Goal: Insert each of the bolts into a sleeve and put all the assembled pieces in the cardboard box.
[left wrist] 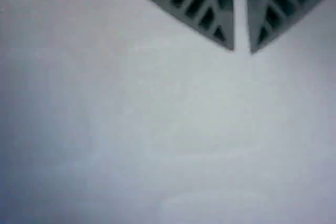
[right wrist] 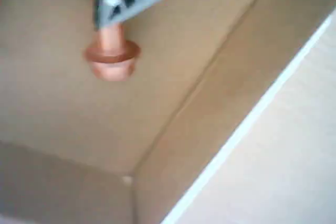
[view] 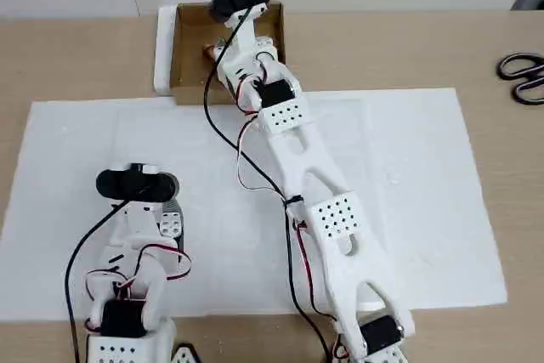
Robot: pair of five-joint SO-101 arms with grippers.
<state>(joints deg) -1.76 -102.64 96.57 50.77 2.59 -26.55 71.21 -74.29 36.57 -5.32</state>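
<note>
Right wrist view: the right claw [right wrist: 113,11] is clamped on a copper bolt [right wrist: 111,56], its long axis running from the claw down toward the floor of the cardboard box [right wrist: 210,103]. The left claw [left wrist: 241,48], tips almost together, rests well apart from the box.

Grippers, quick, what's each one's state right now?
Left gripper: closed, empty, over the white sheet.
Right gripper: closed on a copper piece, over the box.

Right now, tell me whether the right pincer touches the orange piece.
Touching. The right wrist view shows the right pincer clamped on the orange piece over the cardboard box.
</note>
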